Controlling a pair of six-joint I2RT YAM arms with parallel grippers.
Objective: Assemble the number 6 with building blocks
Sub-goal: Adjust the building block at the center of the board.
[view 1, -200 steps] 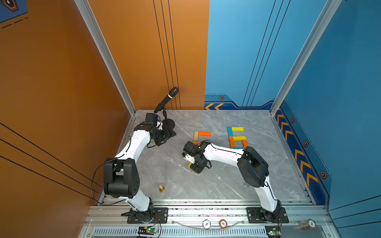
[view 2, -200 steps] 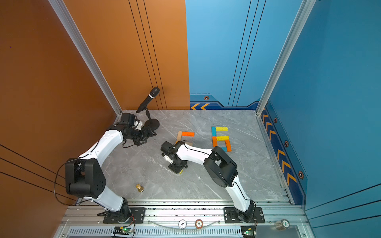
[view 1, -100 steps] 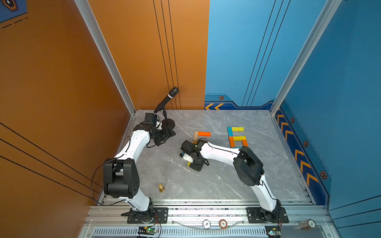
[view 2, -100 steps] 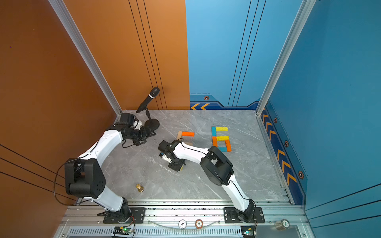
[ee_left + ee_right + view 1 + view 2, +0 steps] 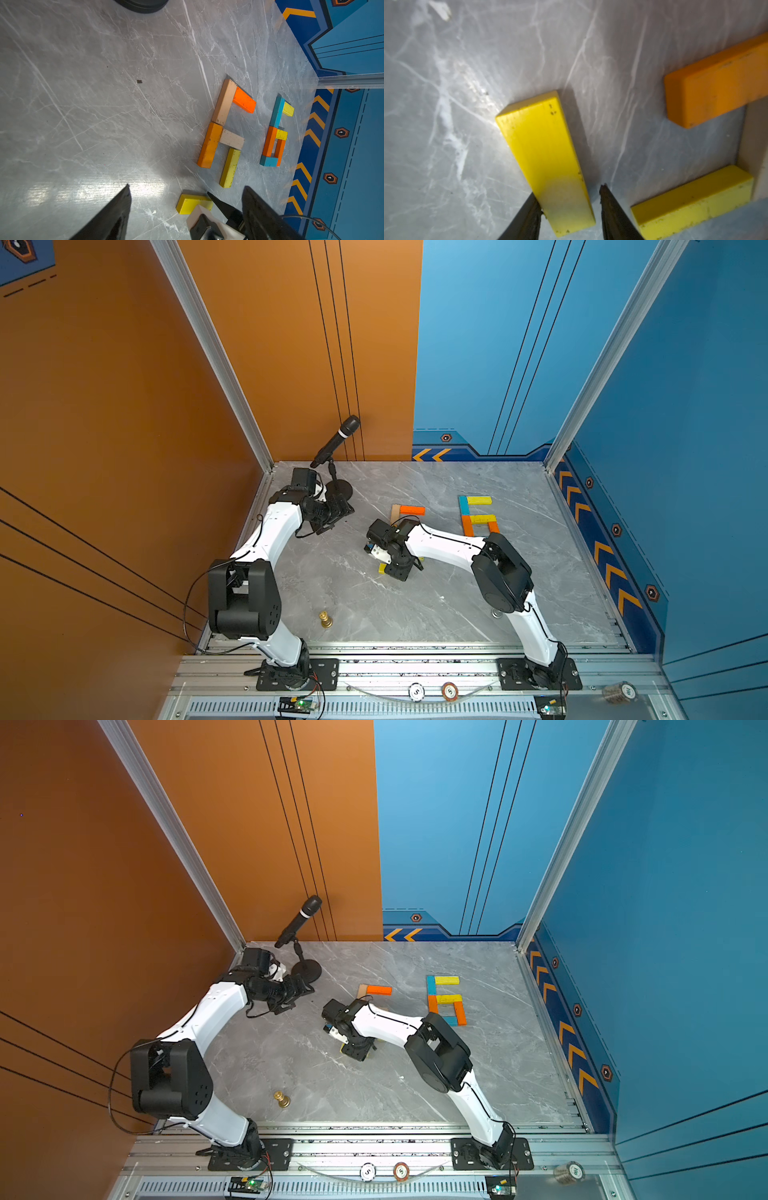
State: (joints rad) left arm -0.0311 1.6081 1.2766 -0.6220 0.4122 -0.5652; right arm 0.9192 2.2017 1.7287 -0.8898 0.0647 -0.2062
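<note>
The grey marble table (image 5: 457,605) filled the booth floor. The left arm (image 5: 274,531) reached to the far left. Its left gripper (image 5: 186,187) stood wide apart and empty, just beside the round base of the microphone (image 5: 336,439).

The right arm (image 5: 444,547) stretched left to the middle of the table. There the right gripper (image 5: 568,191) pointed down over a loose yellow block (image 5: 542,149). Its jaws were parted astride one end. One finger touched an edge and the other stood clear, so the block lay flat, unclamped.

At the far right lay a complete six (image 5: 446,999) of blue, yellow and orange blocks. Left of it sat an unfinished figure. A pale block (image 5: 224,101) had an orange block (image 5: 244,102) jutting right from its far end. An amber block (image 5: 209,145) continued the spine nearer. A pale bar (image 5: 231,140) ran right from it, with a second yellow block (image 5: 229,167) running nearer from the bar's end. The loose block lay close to that one, apart from it.

A gold chess piece (image 5: 325,619) stood near left.
</note>
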